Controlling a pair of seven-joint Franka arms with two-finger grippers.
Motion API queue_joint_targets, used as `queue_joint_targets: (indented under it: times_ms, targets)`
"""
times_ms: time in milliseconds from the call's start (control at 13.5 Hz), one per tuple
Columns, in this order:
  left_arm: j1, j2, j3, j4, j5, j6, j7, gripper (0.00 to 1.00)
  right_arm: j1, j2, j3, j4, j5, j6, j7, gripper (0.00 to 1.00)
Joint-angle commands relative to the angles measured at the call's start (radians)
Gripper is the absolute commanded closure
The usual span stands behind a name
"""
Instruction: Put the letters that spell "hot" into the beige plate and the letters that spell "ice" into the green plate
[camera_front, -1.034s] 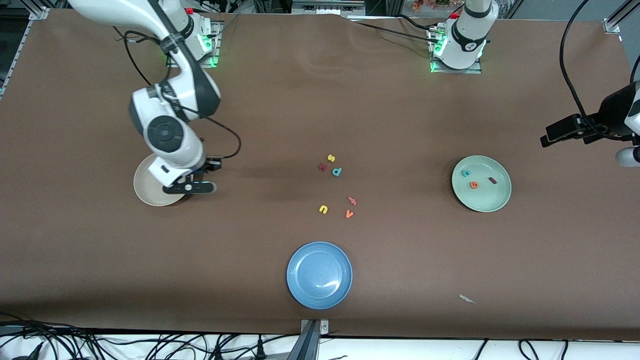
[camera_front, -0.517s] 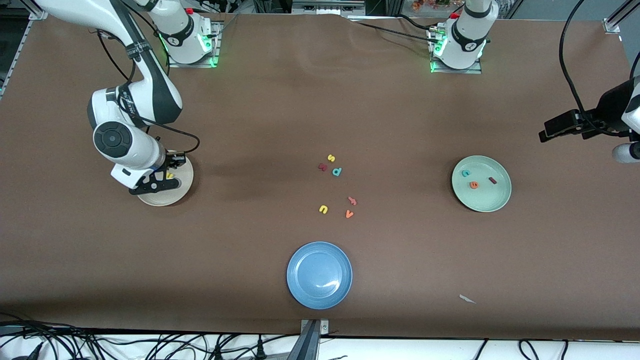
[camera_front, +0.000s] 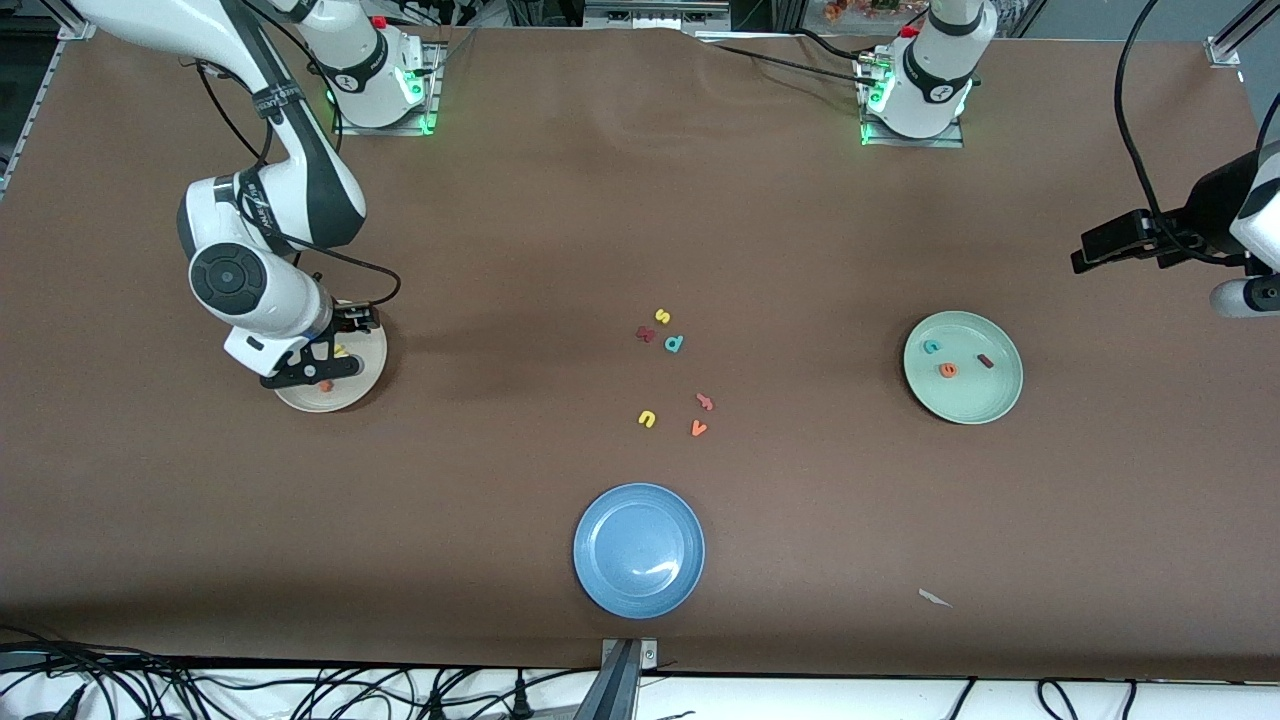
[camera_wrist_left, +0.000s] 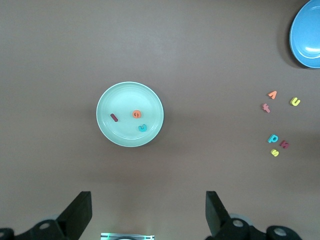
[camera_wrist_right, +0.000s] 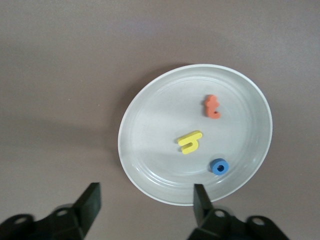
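since a second ago the right pincer (camera_wrist_right: 145, 207) has dropped the orange t (camera_wrist_right: 212, 107) beside the yellow h (camera_wrist_right: 190, 142) and blue o (camera_wrist_right: 219, 166) in the beige plate (camera_wrist_right: 145, 165) and hangs open over it, while the left pincer (camera_wrist_left: 148, 215) waits open above the green plate (camera_wrist_left: 107, 135) holding i (camera_wrist_left: 114, 117), c (camera_wrist_left: 142, 128), e (camera_wrist_left: 136, 114), so both words look finished.

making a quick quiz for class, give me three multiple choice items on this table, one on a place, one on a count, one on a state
1. Where does the blue o lie?
A. in the beige plate
B. in the blue plate
C. on the bare table

2. How many letters lie in the green plate?
A. one
B. three
C. five

3. How does the right pincer stand?
A. shut on the orange t
B. open over the beige plate
C. shut on the plate's rim

Answers:
1 A, the right wrist view shows it in that plate beside the yellow h.
2 B, a teal c, an orange e and a dark red i.
3 B, its fingers stand apart with nothing between them.
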Motion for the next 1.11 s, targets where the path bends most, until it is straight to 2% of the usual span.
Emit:
queue_joint_targets:
  times_ms: [0,296,517,665,887,1034]
  targets:
    - [-0.012,-0.019,-0.001,-0.002,-0.014,-0.014,0.022,0.0,-0.009,-0.044,-0.001,-0.03,0.022,0.014,-0.024,0.0]
    - [-0.024,-0.02,-0.013,0.036,-0.011,-0.04,0.019,0.0,-0.01,-0.136,-0.005,-0.001,0.023,-0.02,-0.027,0.0]
    - [-0.024,-0.019,-0.013,0.039,-0.011,-0.046,0.019,0.0,-0.009,-0.188,-0.005,0.071,0.13,-0.153,-0.028,0.0]
    - [-0.024,-0.019,-0.013,0.039,-0.009,-0.046,0.016,0.0,-0.007,-0.234,-0.008,0.097,0.16,-0.216,-0.03,0.0]
    - [-0.024,-0.019,-0.013,0.038,-0.008,-0.046,0.016,0.0,0.051,-0.236,-0.082,0.215,0.163,-0.365,-0.03,0.0]
    - [-0.022,-0.019,-0.011,0.039,-0.009,-0.046,0.016,0.0,0.072,-0.233,-0.113,0.238,0.163,-0.39,-0.037,0.0]
